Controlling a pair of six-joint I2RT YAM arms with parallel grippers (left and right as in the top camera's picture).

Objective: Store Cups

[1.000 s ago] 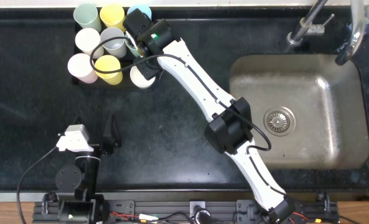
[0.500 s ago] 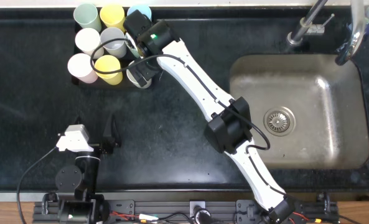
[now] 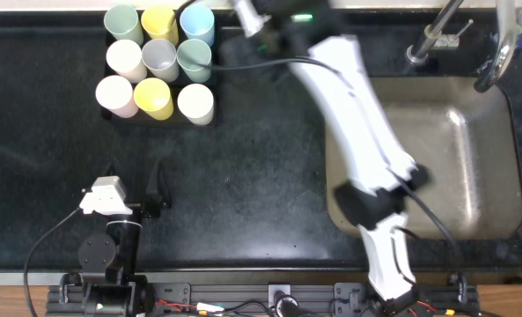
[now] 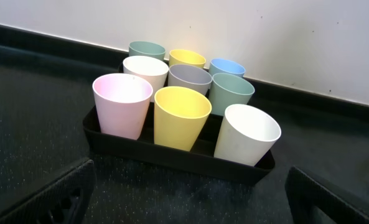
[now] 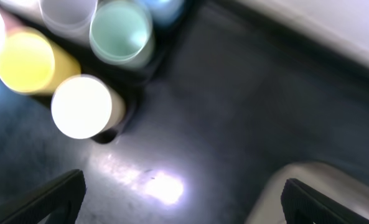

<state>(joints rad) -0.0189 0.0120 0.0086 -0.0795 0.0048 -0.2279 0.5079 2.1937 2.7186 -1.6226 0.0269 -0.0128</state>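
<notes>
Cups fill tray on worktop — sink well apart; left pincer and right pincer both apart, empty.

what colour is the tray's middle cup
The middle cup is grey; left wrist view shows it best.

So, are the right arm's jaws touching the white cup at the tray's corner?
Apart. The right wrist view shows bare counter between the open jaws and the white cup.
</notes>
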